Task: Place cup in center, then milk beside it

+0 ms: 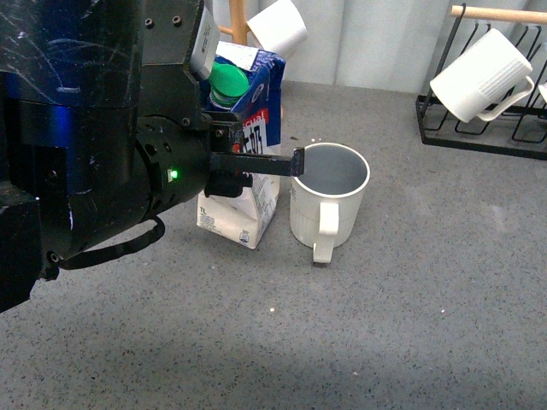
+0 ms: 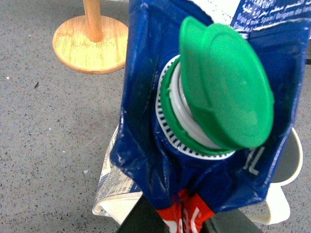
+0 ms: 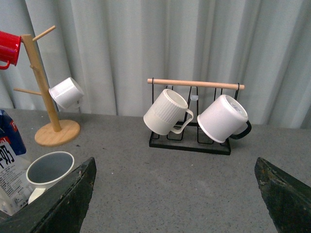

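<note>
Upright milk (image 1: pixel 261 205), cap up, "1L" readable, at 9 o'clock of cup (image 1: pixel 329 195). Left gripper (image 1: pixel 291 155) straddles it, clamping its top. Right gripper (image 3: pixel 175 167) spread wide, empty.

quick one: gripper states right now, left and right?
Left gripper: closed on the milk.
Right gripper: open, fingers wide apart, holding nothing.

- Blue-and-white milk carton with green screw cap (image 1: pixel 249 209): left side hidden behind the bulky black left arm (image 1: pixel 85 128).
- Glossy red mug (image 3: pixel 7 48) on the wooden tree (image 3: pixel 46 97): mostly cut off by the right wrist view's edge.
</note>
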Controlling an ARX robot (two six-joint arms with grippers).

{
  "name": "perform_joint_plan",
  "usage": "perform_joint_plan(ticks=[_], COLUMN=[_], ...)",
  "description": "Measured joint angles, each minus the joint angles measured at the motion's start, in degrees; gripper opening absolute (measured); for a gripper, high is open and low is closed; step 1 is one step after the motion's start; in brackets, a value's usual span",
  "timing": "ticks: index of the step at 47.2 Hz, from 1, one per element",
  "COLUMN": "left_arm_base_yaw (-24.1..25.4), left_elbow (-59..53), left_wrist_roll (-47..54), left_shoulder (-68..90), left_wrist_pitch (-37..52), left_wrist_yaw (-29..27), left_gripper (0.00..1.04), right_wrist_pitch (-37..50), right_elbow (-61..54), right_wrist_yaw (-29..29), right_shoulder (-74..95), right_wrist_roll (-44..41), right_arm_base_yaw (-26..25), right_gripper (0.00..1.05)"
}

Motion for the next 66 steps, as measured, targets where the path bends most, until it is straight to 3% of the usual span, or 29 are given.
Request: perform_joint_plan(ticks=[15, 24, 37, 41, 49, 66], left_arm_base_yaw=[0.0, 0.0, 0.4, 0.8, 4.1, 22.1], left_elbow=[0.4, 0.4, 0.4, 0.4, 2.3, -0.9], left_wrist_roll=[-2.7, -3.1, -2.8, -3.0, -3.1, 0.3], left_shoulder=[0.4, 0.3, -4.2, -6.3, -12.0, -15.1], left_wrist_pitch=[-1.1, -1.4, -1.3, -1.7, -3.0, -4.4], left_wrist_yaw=[-0.5, -0.1, -0.2, 0.0, 0.3, 3.8], left_gripper=[0.06, 0.35, 0.89, 0.99, 0.98, 0.98], right_wrist_pitch=[0.0, 0.0, 0.0, 0.0, 0.0, 0.0], right_elbow=[0.0, 0.0, 0.0, 0.0, 0.0, 0.0], right_wrist_yaw=[0.0, 0.0, 0.0, 0.0, 0.0, 0.0], right_shoulder=[0.0, 0.0, 0.0, 0.0, 0.0, 0.0], right_wrist_roll=[0.0, 0.0, 0.0, 0.0, 0.0, 0.0], right_arm_base_yaw=[0.0, 0.0, 0.0, 0.0, 0.0, 0.0], right_gripper=[0.95, 0.95, 0.95, 0.95, 0.95, 0.95])
